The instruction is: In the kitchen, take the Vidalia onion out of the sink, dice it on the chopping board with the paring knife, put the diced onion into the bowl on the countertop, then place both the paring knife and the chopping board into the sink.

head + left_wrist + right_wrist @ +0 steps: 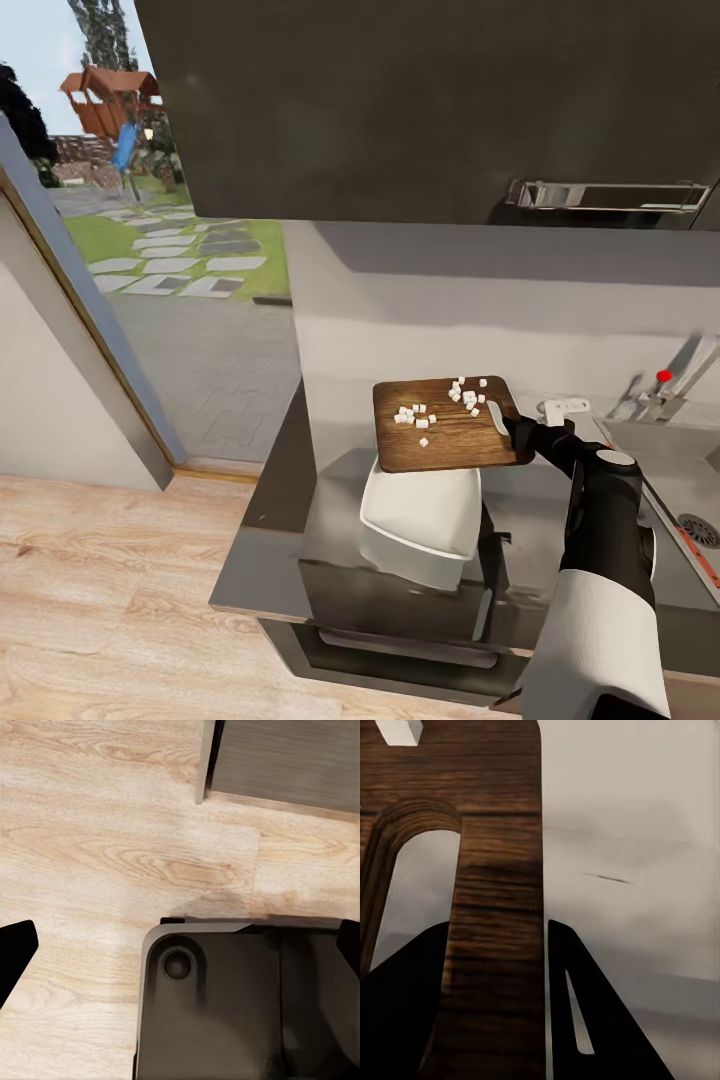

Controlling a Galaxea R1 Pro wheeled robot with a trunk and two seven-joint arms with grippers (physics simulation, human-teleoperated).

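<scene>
The right gripper [518, 432] is clamped on the slotted end of the chopping board [445, 425], holding it raised over the white bowl [420, 512], onion dice [468, 396] scattered on top. The board looks stiff and fairly light; the loose dice should slide off if it is tipped. The dark countertop [270, 540] is glossy; the sink [675, 485] lies right. The left gripper's fingers [15, 952] stand apart over wooden floor [97, 832].

Chopping board [450, 425] held above the surface [300, 520] by the right hand [512, 428] at its right end, diced onion [440, 405] on it; bowl [420, 515] directly below and in front; sink [670, 470] to the right, paring knife [698, 556] beside it.
</scene>
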